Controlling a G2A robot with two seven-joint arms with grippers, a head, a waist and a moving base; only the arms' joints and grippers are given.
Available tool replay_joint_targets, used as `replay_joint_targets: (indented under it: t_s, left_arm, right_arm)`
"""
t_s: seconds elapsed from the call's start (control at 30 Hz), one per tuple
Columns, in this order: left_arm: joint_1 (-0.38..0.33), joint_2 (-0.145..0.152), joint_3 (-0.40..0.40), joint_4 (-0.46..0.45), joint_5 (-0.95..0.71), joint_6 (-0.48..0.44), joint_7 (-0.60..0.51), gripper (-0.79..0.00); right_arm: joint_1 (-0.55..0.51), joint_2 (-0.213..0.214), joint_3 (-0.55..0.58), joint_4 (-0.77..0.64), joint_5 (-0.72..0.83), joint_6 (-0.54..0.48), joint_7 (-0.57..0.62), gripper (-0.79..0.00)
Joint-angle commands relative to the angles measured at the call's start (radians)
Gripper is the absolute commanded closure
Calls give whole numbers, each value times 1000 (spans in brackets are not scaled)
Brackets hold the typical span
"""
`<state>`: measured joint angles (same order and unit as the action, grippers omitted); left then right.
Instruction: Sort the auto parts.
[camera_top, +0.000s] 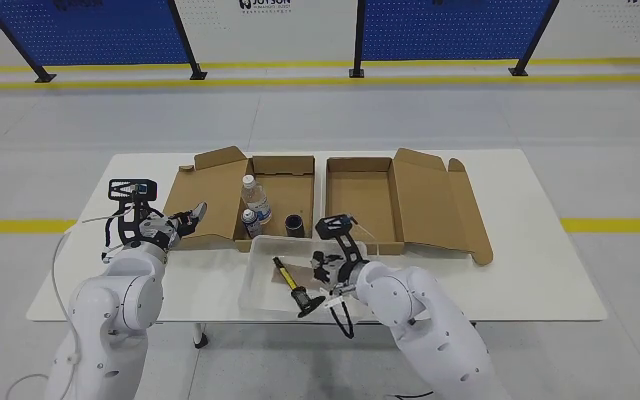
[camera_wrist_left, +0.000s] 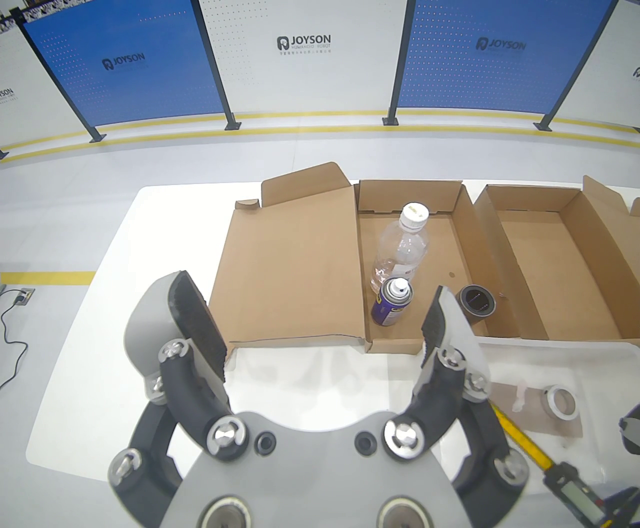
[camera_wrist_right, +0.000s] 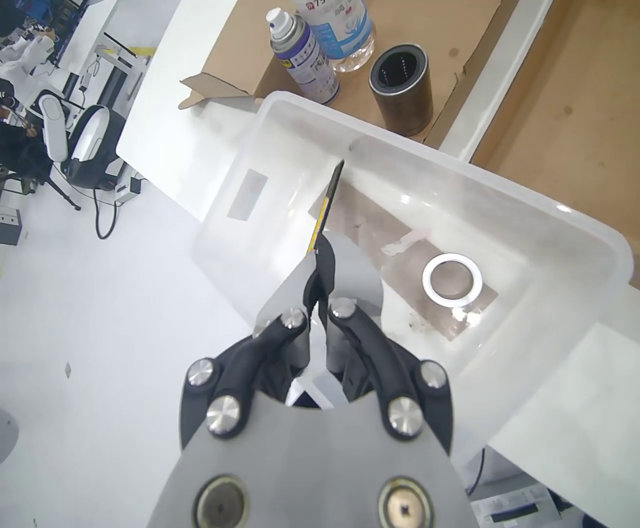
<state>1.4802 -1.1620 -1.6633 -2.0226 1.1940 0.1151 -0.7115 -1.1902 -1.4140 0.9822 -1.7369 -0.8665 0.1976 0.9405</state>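
The right gripper (camera_wrist_right: 317, 260) is clamped on a yellow-and-black caliper (camera_wrist_right: 327, 200), fingers pressed tight against its flat sides. From the wrist the tool is seen edge-on, so its scale cannot be read and the held part is buried between the fingers. Seen from above, the caliper (camera_top: 288, 278) lies slantwise over the clear plastic bin (camera_top: 258, 262), its thin end towards 11 o'clock and its head towards 5 o'clock by the bin's near rim. Whether the thin end touches the bin is unclear. In the left wrist view the caliper's head (camera_wrist_left: 575, 492) is cut off by the frame edge.

A white ring (camera_wrist_right: 452, 279) lies flat on the bin floor on a brownish patch, apart from the caliper. From above, the right arm covers that end of the bin.

The left gripper (camera_wrist_left: 312, 310) is spread wide with nothing in it, at 10 o'clock from the bin, by the flap of the left cardboard box (camera_wrist_left: 410, 190). That box holds a clear bottle (camera_wrist_left: 402, 245), a spray can (camera_wrist_left: 392, 302) just beside it at 6 o'clock, and a black cylinder (camera_wrist_left: 478, 301) at 3 o'clock from the can. The right cardboard box (camera_wrist_left: 550, 250) is empty.
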Motion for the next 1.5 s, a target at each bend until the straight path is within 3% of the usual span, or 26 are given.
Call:
replay_joint_targets:
  t_s: [0.0,0.3,0.47,0.67,0.83,1.33,1.4,1.47]
  left_arm:
    - [0,0,0,0,0,0,0,-785]
    - [0,0,0,0,0,0,0,-785]
    - [0,0,0,0,0,0,0,-785]
    - [0,0,0,0,0,0,0,-785]
    - [0,0,0,0,0,0,0,-785]
    - [0,0,0,0,0,0,0,-785]
    - [0,0,0,0,0,0,0,-785]
    - [0,0,0,0,0,0,0,-785]
  right_arm:
    - [-1,2,3,-3,-2,1,5,0]
    - [24,11,-27,-6,-130,-28,72,0]
    - [67,10,-74,6,-201,-77,135,-182]
    - [131,1,-141,68,-256,-156,194,-215]
    - [175,-11,-185,145,-228,-215,209,-332]
    - [250,-36,-281,327,-263,-333,229,-391]
    - [257,-38,-288,343,-273,-345,222,-539]
    - [262,-40,-292,360,-280,-349,212,-542]
